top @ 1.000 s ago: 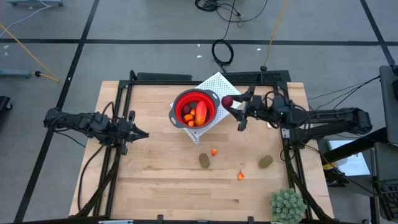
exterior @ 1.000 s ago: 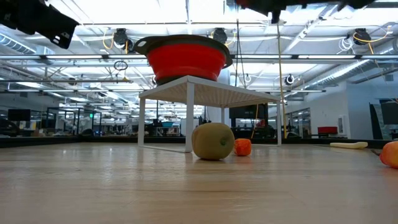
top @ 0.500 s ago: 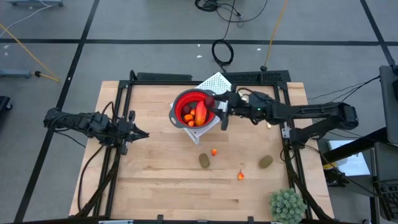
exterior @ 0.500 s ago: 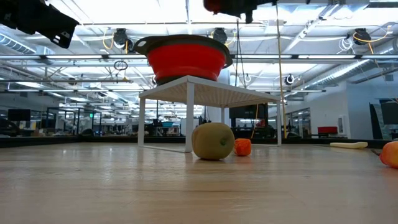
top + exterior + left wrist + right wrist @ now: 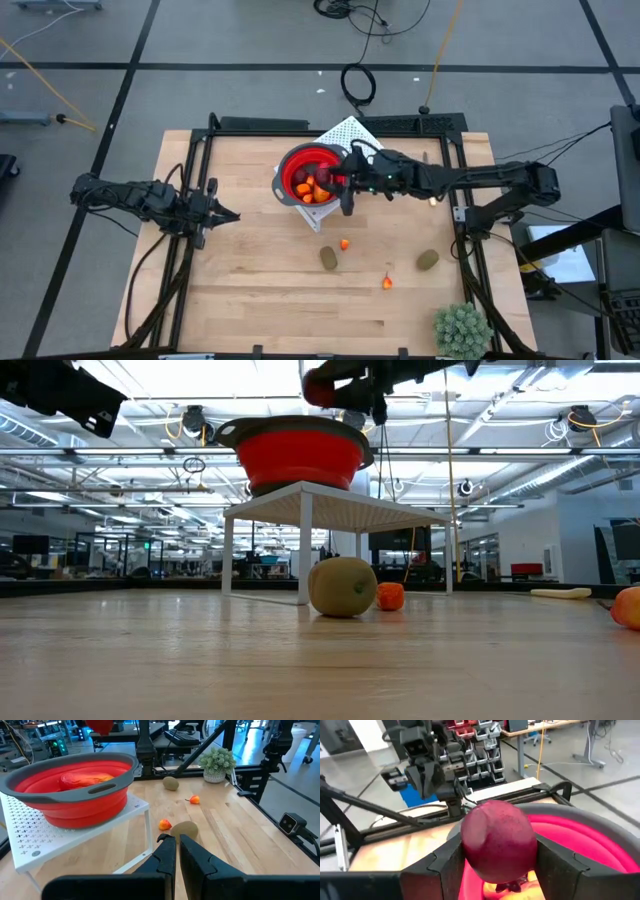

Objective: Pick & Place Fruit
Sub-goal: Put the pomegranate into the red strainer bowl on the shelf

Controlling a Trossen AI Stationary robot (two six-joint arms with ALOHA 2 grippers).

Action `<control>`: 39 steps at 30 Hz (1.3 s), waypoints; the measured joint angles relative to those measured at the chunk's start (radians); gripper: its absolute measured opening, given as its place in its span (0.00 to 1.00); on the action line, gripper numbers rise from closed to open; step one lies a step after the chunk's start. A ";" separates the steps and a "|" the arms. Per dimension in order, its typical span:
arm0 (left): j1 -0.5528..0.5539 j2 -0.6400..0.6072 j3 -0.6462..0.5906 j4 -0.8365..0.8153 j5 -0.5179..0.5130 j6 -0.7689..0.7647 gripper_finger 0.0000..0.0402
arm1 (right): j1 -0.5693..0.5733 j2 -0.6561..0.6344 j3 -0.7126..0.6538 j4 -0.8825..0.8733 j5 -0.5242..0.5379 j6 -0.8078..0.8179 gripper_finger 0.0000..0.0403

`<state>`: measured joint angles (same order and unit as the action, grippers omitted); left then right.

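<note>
A: Right claw (image 5: 497, 865), state and place?

B: Clamped on 1 dark red ball (image 5: 499, 842), 1 finger each side. It hangs just above the rim of the red bowl (image 5: 297, 163), on the side away from the left arm. In the low view the ball (image 5: 320, 388) sits higher than the bowl's rim.

A: And the bowl?

B: Sits on a white perforated stand (image 5: 348, 133) near the table's (image 5: 250, 300) far edge. Inside it: 1 longer red-orange piece (image 5: 86, 779), plus other orange and red bits too crowded to separate.

A: Loose fruit?

B: 5 pieces, all on the table: 4 on the near side of the bowl, and 1 long pale-yellow piece to the bowl's right, by the right arm. 1 brown-green oval (image 5: 328, 258) and 1 tiny orange bit (image 5: 344, 243) lie close together, nearest the stand. A 2nd orange bit (image 5: 387, 283) lies farther from the bowl, and a 2nd oval (image 5: 427, 260) is out toward the right arm's base.

A: Left claw (image 5: 177, 842)?

B: Pinched shut on nothing, parked above the table well off to the bowl's left.

A: Anything else?

B: 1 spiky green plant (image 5: 462, 330) at the near right corner, beyond the 2nd oval from the bowl.
</note>
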<state>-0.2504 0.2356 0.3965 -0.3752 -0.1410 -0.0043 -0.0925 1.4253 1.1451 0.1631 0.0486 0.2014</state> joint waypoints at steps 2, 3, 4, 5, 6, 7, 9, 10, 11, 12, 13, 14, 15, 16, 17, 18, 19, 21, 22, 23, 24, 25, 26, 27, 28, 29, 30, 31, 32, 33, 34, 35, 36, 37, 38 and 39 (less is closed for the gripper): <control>0.000 0.000 0.000 -0.003 0.000 0.000 0.05 | -0.002 0.000 0.008 -0.019 0.004 0.031 0.49; 0.000 0.000 0.000 -0.003 0.000 0.000 0.05 | -0.005 -0.002 0.008 -0.038 0.006 0.055 0.49; 0.000 0.000 0.000 -0.003 0.000 0.000 0.05 | -0.007 -0.003 0.008 -0.057 0.006 0.089 0.49; 0.000 0.000 0.000 -0.004 0.000 0.000 0.05 | -0.013 -0.002 0.008 -0.078 0.005 0.131 0.49; 0.000 0.000 0.000 -0.004 0.000 0.000 0.05 | -0.020 -0.001 0.008 -0.106 0.004 0.179 0.49; 0.000 0.000 0.000 -0.003 0.000 0.000 0.05 | -0.027 -0.001 0.008 -0.130 0.003 0.224 0.49; 0.000 0.000 0.000 -0.003 0.000 0.000 0.05 | -0.040 -0.003 0.008 -0.167 0.003 0.289 0.49; 0.000 0.000 0.000 -0.003 0.000 0.000 0.05 | -0.044 -0.004 0.008 -0.184 0.004 0.310 0.49; 0.000 0.000 0.000 -0.003 0.000 0.000 0.05 | -0.047 -0.004 0.008 -0.198 0.003 0.325 0.49; 0.000 0.000 0.000 -0.002 0.000 0.000 0.05 | -0.047 -0.003 0.008 -0.208 0.003 0.334 0.49; 0.000 0.000 0.000 0.001 0.000 0.000 0.05 | -0.047 -0.003 0.007 -0.210 0.002 0.336 0.49; 0.000 0.000 0.000 0.008 0.000 0.000 0.05 | -0.047 -0.003 0.007 -0.204 0.002 0.336 0.49; 0.000 0.000 0.000 0.016 0.000 0.000 0.05 | -0.046 -0.003 0.007 -0.193 0.002 0.335 0.49; 0.000 0.000 0.000 0.028 0.000 -0.002 0.05 | -0.045 -0.004 0.007 -0.185 0.002 0.336 0.49; 0.000 0.000 0.000 0.047 0.000 -0.007 0.05 | -0.045 -0.004 0.007 -0.183 0.002 0.336 0.49; 0.000 0.000 0.000 0.078 0.000 -0.018 0.05 | -0.045 -0.004 0.007 -0.185 0.002 0.335 0.49; 0.000 0.000 0.000 0.117 -0.002 -0.026 0.05 | -0.045 -0.004 0.007 -0.188 0.002 0.335 0.49; 0.000 0.003 0.000 0.208 -0.039 -0.024 0.05 | -0.045 -0.004 0.007 -0.190 0.002 0.335 0.49; 0.000 0.011 0.000 0.265 -0.068 -0.023 0.05 | -0.045 -0.004 0.007 -0.190 0.002 0.333 0.49; 0.000 0.021 0.000 0.325 -0.098 -0.023 0.05 | -0.045 -0.004 0.007 -0.190 0.002 0.331 0.49; 0.000 0.035 0.000 0.386 -0.130 -0.024 0.05 | -0.045 -0.004 0.007 -0.190 0.002 0.326 0.49; 0.000 0.053 0.000 0.453 -0.161 -0.022 0.05 | -0.045 -0.004 0.007 -0.190 0.002 0.316 0.49; 0.000 0.074 0.000 0.517 -0.184 -0.004 0.05 | -0.045 -0.004 0.007 -0.190 0.002 0.306 0.49; 0.000 0.099 0.001 0.574 -0.194 0.029 0.05 | -0.045 -0.004 0.007 -0.190 0.002 0.301 0.49; 0.000 0.126 0.001 0.629 -0.194 0.072 0.05 | -0.045 -0.004 0.007 -0.187 0.002 0.295 0.49; 0.000 0.155 0.001 0.682 -0.193 0.113 0.05 | -0.045 -0.004 0.007 -0.186 0.002 0.286 0.49; 0.000 0.188 0.001 0.736 -0.192 0.145 0.05 | -0.045 -0.004 0.007 -0.187 0.002 0.277 0.49; 0.000 0.223 0.001 0.790 -0.192 0.175 0.05 | -0.045 -0.004 0.007 -0.187 0.002 0.270 0.49; 0.000 0.262 0.001 0.837 -0.192 0.199 0.05 | -0.045 -0.004 0.007 -0.187 0.002 0.263 0.49; 0.000 0.299 0.001 0.880 -0.193 0.221 0.05 | -0.045 -0.004 0.007 -0.187 0.002 0.257 0.49; 0.000 0.336 0.001 0.914 -0.194 0.240 0.05 | -0.045 -0.004 0.007 -0.186 0.002 0.255 0.49; 0.000 0.373 0.004 0.939 -0.197 0.256 0.05 | -0.045 -0.004 0.007 -0.186 0.002 0.254 0.49; 0.000 0.408 0.014 0.949 -0.204 0.266 0.05 | -0.045 -0.004 0.007 -0.184 0.002 0.254 0.49; 0.000 0.439 0.027 0.950 -0.211 0.273 0.05 | -0.045 -0.004 0.007 -0.182 0.002 0.253 0.49; 0.000 0.468 0.042 0.942 -0.226 0.273 0.05 | -0.045 -0.004 0.007 -0.181 0.002 0.244 0.49; 0.000 0.495 0.061 0.932 -0.242 0.272 0.05 | -0.045 -0.004 0.007 -0.179 0.002 0.232 0.49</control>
<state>-0.2501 0.7305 0.4579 0.5572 -0.3827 0.2677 -0.1379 1.4216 1.1522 -0.0163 0.0506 0.4330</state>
